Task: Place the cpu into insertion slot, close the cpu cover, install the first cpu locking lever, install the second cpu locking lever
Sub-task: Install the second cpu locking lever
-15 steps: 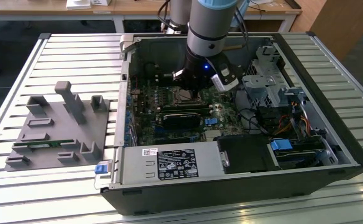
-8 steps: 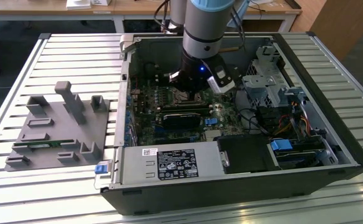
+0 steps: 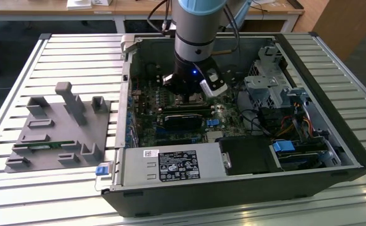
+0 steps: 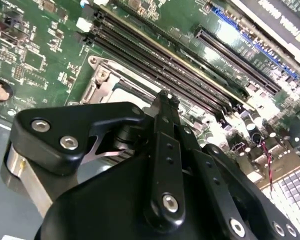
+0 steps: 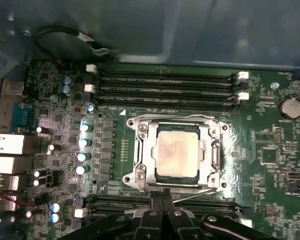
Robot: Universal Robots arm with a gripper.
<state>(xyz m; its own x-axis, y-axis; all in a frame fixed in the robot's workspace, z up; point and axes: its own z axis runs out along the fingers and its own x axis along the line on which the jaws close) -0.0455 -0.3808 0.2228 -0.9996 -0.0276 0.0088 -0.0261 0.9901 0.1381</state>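
The cpu (image 5: 177,152), a dull silver square, lies flat in the socket on the green motherboard. The cpu cover (image 5: 140,152) is down around it as a silver frame. A thin metal lever (image 5: 195,193) runs slanted along the socket edge nearest my fingers. My gripper (image 5: 165,193) is shut, its black fingertips pressed together right at that edge with nothing seen between them. In the second wrist view the gripper (image 4: 165,98) stands just over the socket frame (image 4: 107,75). In the exterior view the gripper (image 3: 189,100) reaches down into the open computer case.
Black memory slots (image 5: 165,85) run along both sides of the socket. The case walls (image 3: 324,89), a drive cage (image 3: 265,84), cables and the power supply (image 3: 170,165) crowd the board. A grey fixture (image 3: 60,129) sits on the slatted table at the exterior view's left.
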